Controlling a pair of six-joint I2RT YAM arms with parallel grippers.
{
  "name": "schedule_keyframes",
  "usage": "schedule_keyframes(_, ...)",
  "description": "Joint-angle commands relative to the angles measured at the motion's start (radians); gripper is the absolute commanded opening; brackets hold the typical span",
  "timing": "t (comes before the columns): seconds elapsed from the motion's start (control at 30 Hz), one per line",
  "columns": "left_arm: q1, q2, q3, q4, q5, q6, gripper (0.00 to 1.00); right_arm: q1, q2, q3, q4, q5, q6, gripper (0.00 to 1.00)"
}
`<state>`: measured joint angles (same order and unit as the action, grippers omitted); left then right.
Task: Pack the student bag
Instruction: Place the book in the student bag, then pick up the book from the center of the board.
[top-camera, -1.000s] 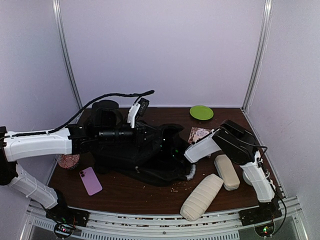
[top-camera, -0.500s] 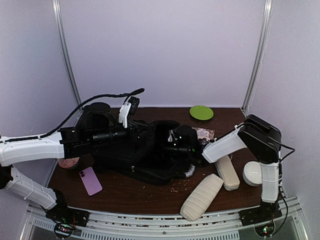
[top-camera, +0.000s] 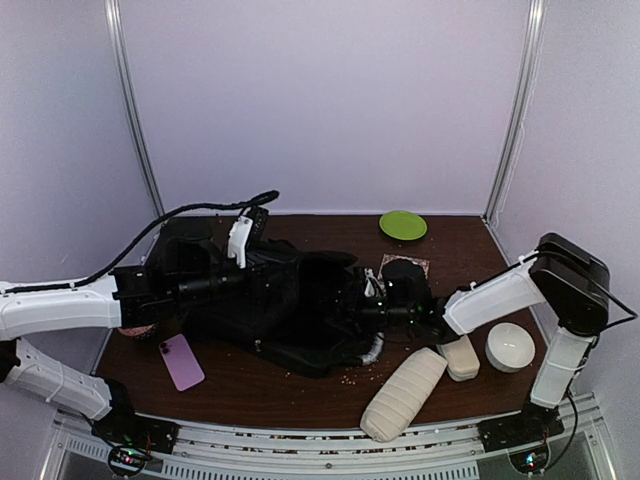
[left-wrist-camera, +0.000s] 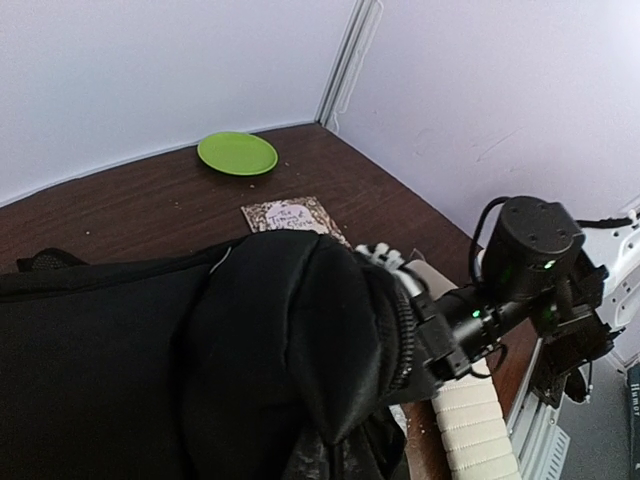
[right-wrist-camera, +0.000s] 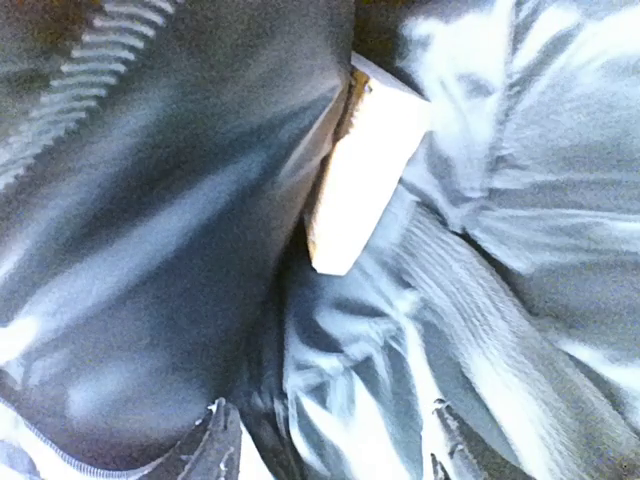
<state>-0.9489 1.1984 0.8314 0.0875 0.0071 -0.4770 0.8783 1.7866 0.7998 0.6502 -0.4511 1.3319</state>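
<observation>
The student bag (top-camera: 290, 320), a large black backpack, lies across the middle of the table and fills the lower left wrist view (left-wrist-camera: 200, 350). My left gripper (top-camera: 262, 283) is shut on the bag's upper fabric, and its fingers are hidden by the cloth. My right gripper (top-camera: 368, 308) is at the bag's mouth on the right side. In the right wrist view its fingertips (right-wrist-camera: 215, 445) stand apart, so the right gripper (right-wrist-camera: 328, 425) is open over silvery lining, with a small white box-like object just ahead.
A ribbed beige case (top-camera: 403, 393), a smooth beige case (top-camera: 460, 357) and a white round dish (top-camera: 511, 346) lie right of the bag. A purple phone (top-camera: 181, 361) lies front left. A green plate (top-camera: 403, 224) and a patterned booklet (top-camera: 400, 265) sit behind.
My right arm has swung out to the right and dropped low, keeping its gripper at the bag's mouth, jaws wider. My left arm has drawn the bag's top back to the left.
</observation>
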Motion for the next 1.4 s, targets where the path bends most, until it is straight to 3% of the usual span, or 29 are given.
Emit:
schedule_keyframes(0.0, 0.012, -0.089, -0.058, -0.004, -0.120, 0.009, 0.00, -0.005, -0.174, -0.095, -0.163, 0.082, -0.180, 0.63)
schedule_keyframes(0.2, 0.012, -0.155, -0.136, -0.075, -0.202, 0.000, 0.00, -0.005, -0.414, -0.123, -0.465, 0.235, -0.422, 0.65)
schedule_keyframes(0.4, 0.014, -0.149, -0.163, -0.066, -0.248, -0.016, 0.00, -0.029, -0.572, -0.118, -0.728, 0.498, -0.579, 0.69)
schedule_keyframes(0.57, 0.024, -0.048, -0.129, -0.008, -0.222, -0.008, 0.00, -0.215, -0.656, -0.164, -0.721, 0.442, -0.557, 0.72)
schedule_keyframes(0.63, 0.025, -0.013, -0.109, 0.001, -0.181, -0.004, 0.10, -0.275, -0.673, -0.167, -0.729, 0.446, -0.563, 0.72)
schedule_keyframes(0.67, 0.025, -0.004, -0.106, 0.011, -0.159, -0.002, 0.22, -0.304, -0.672, -0.162, -0.738, 0.449, -0.564, 0.72)
schedule_keyframes(0.77, 0.025, -0.003, -0.103, 0.015, -0.126, -0.005, 0.68, -0.379, -0.641, -0.154, -0.751, 0.433, -0.552, 0.71)
schedule_keyframes(0.83, 0.025, -0.026, -0.099, -0.023, -0.127, -0.006, 0.80, -0.416, -0.607, -0.154, -0.748, 0.419, -0.528, 0.71)
schedule_keyframes(1.03, 0.025, -0.160, -0.129, -0.137, -0.193, -0.030, 0.94, -0.455, -0.431, -0.102, -0.708, 0.379, -0.469, 0.70)
schedule_keyframes(1.37, 0.025, -0.323, -0.212, -0.187, -0.272, -0.087, 0.95, -0.466, -0.163, -0.037, -0.650, 0.334, -0.333, 0.64)
